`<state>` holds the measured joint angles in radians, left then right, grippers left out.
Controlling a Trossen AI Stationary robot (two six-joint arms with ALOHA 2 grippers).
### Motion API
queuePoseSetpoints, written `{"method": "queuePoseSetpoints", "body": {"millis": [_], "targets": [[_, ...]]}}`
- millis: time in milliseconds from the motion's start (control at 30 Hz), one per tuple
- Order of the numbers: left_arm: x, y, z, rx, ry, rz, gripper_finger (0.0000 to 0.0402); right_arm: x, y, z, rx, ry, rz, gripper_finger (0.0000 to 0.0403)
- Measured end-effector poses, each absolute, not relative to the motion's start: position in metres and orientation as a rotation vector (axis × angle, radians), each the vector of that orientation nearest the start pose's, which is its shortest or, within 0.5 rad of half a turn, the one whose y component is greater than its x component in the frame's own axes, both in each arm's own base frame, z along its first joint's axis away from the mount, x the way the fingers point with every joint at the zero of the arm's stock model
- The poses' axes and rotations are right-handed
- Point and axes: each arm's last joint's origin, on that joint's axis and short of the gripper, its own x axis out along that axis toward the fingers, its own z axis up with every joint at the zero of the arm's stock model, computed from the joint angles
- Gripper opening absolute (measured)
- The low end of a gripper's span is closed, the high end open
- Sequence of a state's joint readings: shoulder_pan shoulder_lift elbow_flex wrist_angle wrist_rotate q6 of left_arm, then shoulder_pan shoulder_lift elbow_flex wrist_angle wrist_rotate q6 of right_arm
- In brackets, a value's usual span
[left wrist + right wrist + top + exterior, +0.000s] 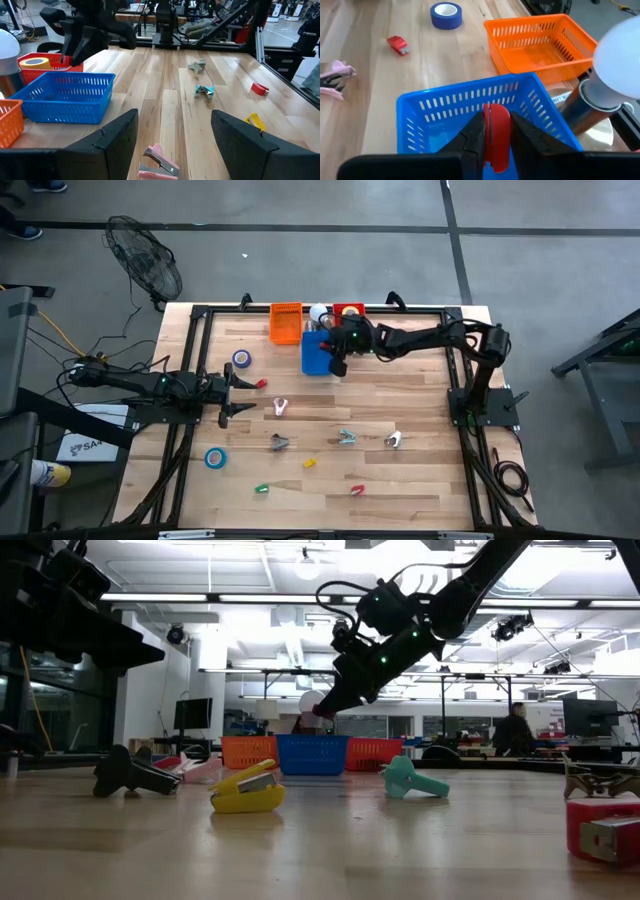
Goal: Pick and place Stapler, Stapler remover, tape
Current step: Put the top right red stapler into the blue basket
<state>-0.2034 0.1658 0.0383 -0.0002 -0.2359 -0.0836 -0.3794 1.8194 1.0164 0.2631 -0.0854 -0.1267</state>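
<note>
- Hovering over the blue basket (470, 107), the right gripper (496, 131) has its fingers clamped on a small red stapler (496, 135); the piece hangs upright between the pads, above the basket's open top, which suggests it is being brought here to be dropped in.
- Seen from above, the blue basket stands between an orange basket (286, 321) and a red basket (349, 310) at the table's far edge; probably one bin for each kind of item.
- The left gripper (228, 393) waits at the left side of the wooden table (420, 480), fingers spread apart and holding nothing; a pink staple remover (157, 162) lies just ahead of it, a likely next pick.
- Two blue tape rolls (241, 358) sit on the left half of the table, well apart; a yellow stapler (247, 790) and a teal staple remover (412, 779) lie loose on the wood, still unsorted.
- Releasing too high could bounce the stapler off the rim; lowering first seems safer.
</note>
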Motion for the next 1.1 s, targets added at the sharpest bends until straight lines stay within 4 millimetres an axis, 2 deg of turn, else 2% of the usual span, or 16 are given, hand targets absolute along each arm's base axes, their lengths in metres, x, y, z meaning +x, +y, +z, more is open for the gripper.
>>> {"method": "queuePoseSetpoints", "body": {"millis": [267,767,1100], "targets": [[0.105,-0.015,0.163,-0.056,0.123,0.038,0.0246,0.354,-0.138,0.173,0.021,0.571,-0.272,0.0092],[0.105,-0.015,0.163,-0.056,0.123,0.038,0.0246,0.353,-0.135,0.17,0.092,0.592,-0.212,0.0096],[0.105,-0.015,0.163,-0.056,0.123,0.038,0.0246,0.355,-0.125,0.168,0.05,0.617,-0.169,0.0097]]}}
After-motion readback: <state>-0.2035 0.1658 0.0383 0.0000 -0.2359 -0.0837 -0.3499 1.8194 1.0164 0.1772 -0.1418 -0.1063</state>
